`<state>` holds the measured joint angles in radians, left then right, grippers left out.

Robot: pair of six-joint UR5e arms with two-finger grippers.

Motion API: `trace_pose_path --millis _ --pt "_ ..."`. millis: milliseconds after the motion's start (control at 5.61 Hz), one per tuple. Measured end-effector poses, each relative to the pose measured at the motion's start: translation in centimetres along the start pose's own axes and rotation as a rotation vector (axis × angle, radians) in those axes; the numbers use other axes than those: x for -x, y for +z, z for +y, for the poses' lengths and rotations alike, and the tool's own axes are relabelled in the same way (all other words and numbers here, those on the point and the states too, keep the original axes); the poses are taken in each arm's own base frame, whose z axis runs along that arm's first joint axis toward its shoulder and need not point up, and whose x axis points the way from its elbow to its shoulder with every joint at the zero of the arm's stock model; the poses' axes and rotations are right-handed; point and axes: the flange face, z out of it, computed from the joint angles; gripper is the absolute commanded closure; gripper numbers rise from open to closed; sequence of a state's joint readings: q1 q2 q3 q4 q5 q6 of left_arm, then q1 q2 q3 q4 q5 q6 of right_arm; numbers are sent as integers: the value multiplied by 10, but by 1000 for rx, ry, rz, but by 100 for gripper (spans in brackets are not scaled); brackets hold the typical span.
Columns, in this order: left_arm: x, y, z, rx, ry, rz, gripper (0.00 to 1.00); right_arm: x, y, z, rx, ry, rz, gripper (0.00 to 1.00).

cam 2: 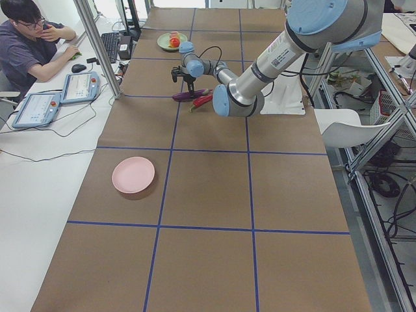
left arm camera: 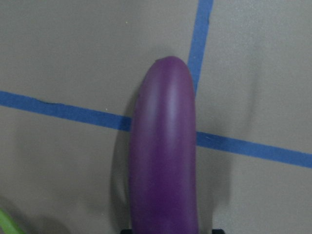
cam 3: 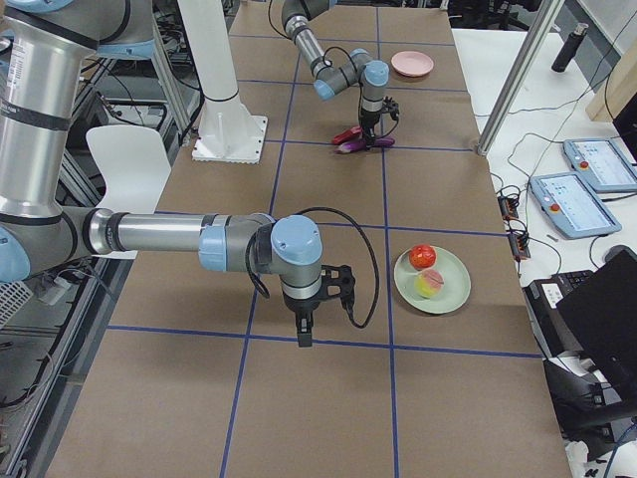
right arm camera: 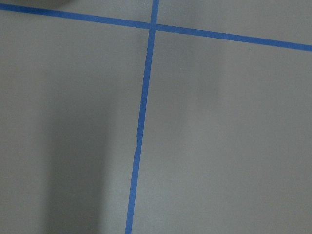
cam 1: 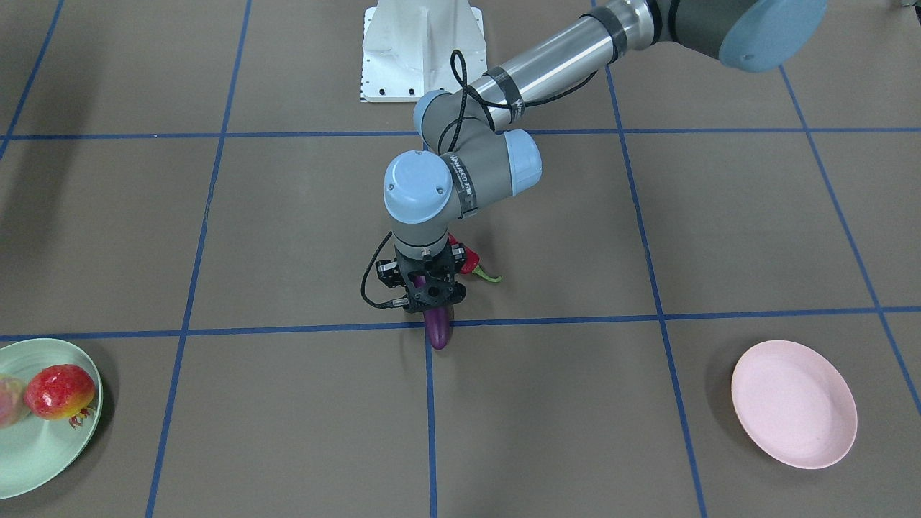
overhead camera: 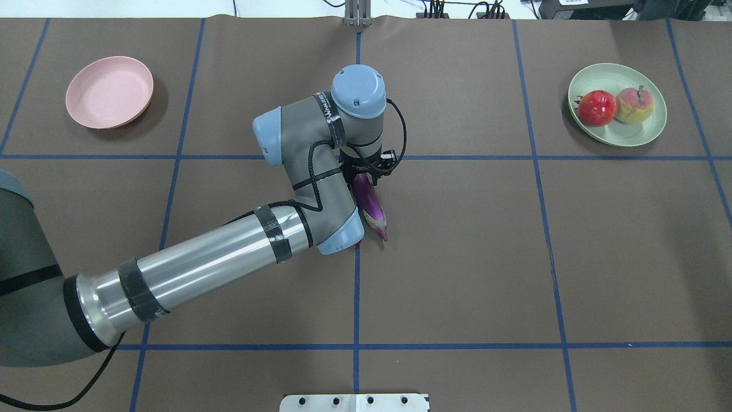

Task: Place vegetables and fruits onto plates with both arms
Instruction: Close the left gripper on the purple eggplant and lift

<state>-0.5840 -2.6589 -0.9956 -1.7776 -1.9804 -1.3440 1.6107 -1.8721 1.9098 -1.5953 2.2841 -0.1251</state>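
The brown table is marked by blue tape lines. The left arm reaches to its centre; the right arm hangs near the mint green plate. The pink plate lies well apart, bare. The left gripper is closing on the eggplant, at the tape crossing. The pomegranate and peach sit touching on the green plate. The chili pepper lies just beside the eggplant. Whether the right gripper is released or clenched cannot be told.
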Motion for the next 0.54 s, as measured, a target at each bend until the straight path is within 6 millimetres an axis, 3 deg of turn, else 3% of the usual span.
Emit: trace_pose_path --millis 178,357,535 --pt "1 0 -1 0 -2 -3 78 0 0 0 0 -1 0 0" --pt "2 0 -2 0 -4 -5 100 0 0 -1 -1 -1 0 0" --pt "2 -3 -4 -2 -6 -4 100 0 0 -1 -1 -2 0 0"
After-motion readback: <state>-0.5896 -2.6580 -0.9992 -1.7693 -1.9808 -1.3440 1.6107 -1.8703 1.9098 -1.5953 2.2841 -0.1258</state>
